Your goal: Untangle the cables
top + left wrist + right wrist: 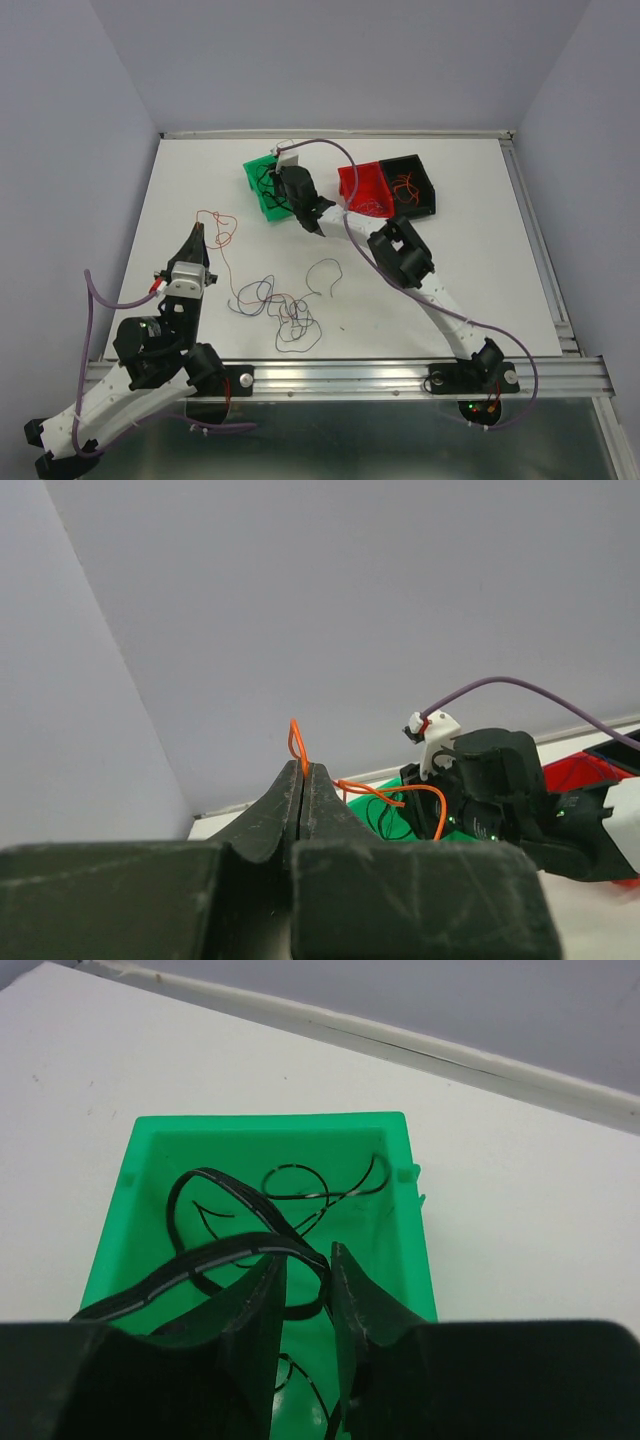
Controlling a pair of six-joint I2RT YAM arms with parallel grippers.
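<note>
A loose tangle of thin cables [285, 308] in red, black and blue-purple lies on the white table near the front. My left gripper [197, 232] [303, 770] is raised at the left and shut on an orange cable [297, 742], which trails down to the table [222, 228]. Over the green bin [260, 182] [270, 1120] hangs my right gripper [283, 195] [308, 1260], its jaws a little apart. A black cable [230, 1250] loops across in front of its fingertips and lies in the bin with other black strands.
A red bin [365, 190] and a black bin [412, 185] stand side by side at the back right; the black one has orange strands in it. The right arm [405, 255] stretches over the table's right half.
</note>
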